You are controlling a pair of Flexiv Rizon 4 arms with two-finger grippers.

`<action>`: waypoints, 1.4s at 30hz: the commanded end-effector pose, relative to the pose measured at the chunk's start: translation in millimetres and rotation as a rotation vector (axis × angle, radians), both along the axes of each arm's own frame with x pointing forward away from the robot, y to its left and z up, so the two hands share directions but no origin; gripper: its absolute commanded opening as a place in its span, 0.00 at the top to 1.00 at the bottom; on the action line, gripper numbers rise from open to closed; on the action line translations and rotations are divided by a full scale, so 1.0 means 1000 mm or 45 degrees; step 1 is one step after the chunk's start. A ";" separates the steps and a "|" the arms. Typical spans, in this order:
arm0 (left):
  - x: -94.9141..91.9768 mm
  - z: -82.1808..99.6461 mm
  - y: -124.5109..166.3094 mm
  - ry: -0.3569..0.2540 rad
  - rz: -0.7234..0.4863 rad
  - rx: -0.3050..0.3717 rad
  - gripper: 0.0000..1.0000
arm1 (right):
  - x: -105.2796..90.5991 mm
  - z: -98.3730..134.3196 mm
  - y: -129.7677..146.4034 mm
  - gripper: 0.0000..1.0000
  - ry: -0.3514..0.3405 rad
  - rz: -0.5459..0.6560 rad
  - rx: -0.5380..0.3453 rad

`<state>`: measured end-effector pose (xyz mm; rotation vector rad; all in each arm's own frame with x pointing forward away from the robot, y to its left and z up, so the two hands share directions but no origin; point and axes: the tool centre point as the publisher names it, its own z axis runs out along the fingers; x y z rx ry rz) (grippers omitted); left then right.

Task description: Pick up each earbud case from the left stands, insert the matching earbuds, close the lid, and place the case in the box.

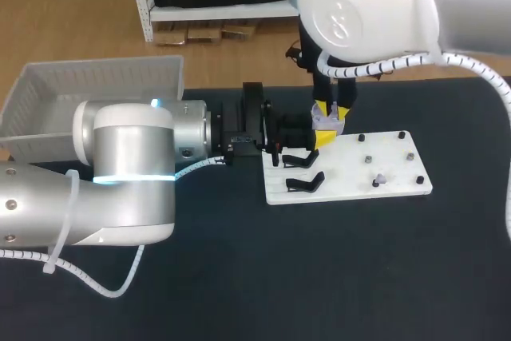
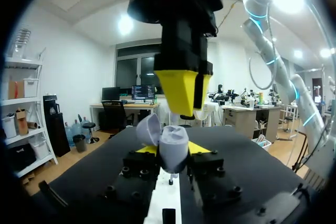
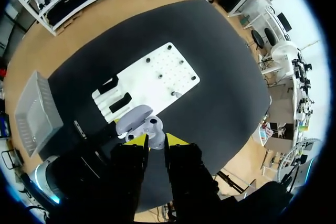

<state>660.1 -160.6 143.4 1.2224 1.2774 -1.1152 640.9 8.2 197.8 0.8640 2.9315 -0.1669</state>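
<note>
With the left pincer (image 2: 173, 150) clenched on the open earbud case (image 2: 176, 141) and the right pincer (image 1: 330, 115), grip unclear, above it, lid-closing and the box (image 1: 48, 77) likely remain.

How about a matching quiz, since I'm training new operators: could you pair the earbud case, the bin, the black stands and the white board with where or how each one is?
Things:
1. earbud case
2. white bin
3. black stands
4. white board

Places or states:
A. on the board's left end
B. lid open, held in the jaws of the left gripper
C. flat on the black table, right of the middle
D. at the far left, apart from the board

Pairs: 1-B, 2-D, 3-A, 4-C
</note>
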 end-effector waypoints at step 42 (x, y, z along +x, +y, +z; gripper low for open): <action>-0.002 -0.002 0.000 -0.008 0.013 -0.010 1.00 | 0.005 -0.019 -0.001 1.00 0.038 0.002 0.023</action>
